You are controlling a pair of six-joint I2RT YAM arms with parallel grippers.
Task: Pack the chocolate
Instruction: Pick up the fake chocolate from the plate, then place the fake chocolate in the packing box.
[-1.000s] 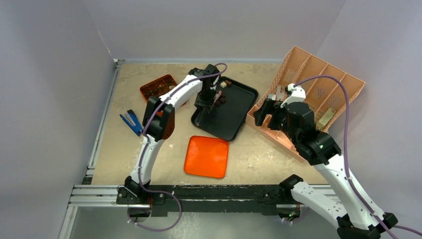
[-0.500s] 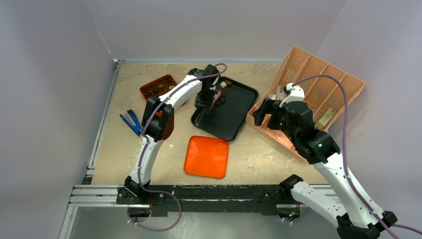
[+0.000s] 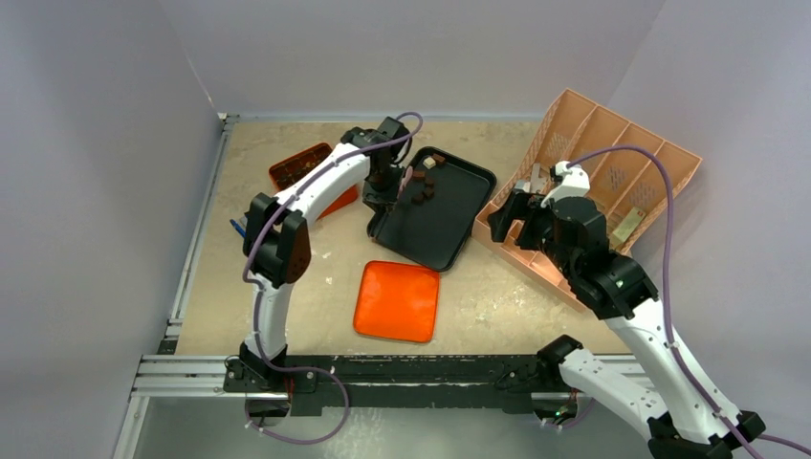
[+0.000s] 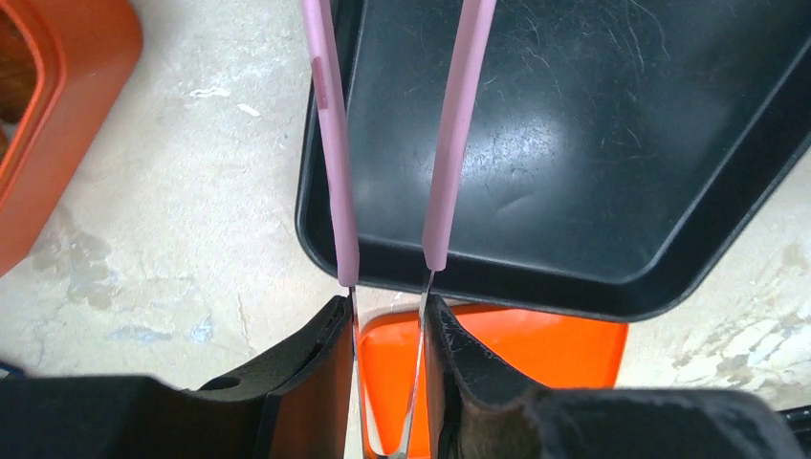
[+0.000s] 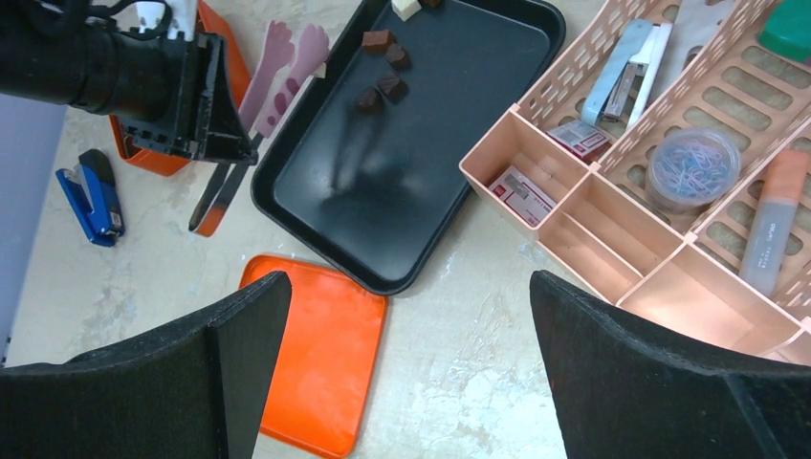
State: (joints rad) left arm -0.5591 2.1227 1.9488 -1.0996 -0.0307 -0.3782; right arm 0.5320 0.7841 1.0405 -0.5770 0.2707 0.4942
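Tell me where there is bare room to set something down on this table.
Free: the near half of the black tray, and the table between the orange lid and the peach organizer. Crowded: the tray's far end, where the chocolate lies near the tongs.

Even soft light, faint shadows. Glare patch on black tray (image 4: 593, 191). Jaws blurred in wrist views.

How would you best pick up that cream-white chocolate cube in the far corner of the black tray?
Pinch the cream-white cube across two opposite flat sides, coming straight down: it lies on the floor of the black tray near the raised rim, which would likely block a sideways approach. The slim pink tongs suit its small size.
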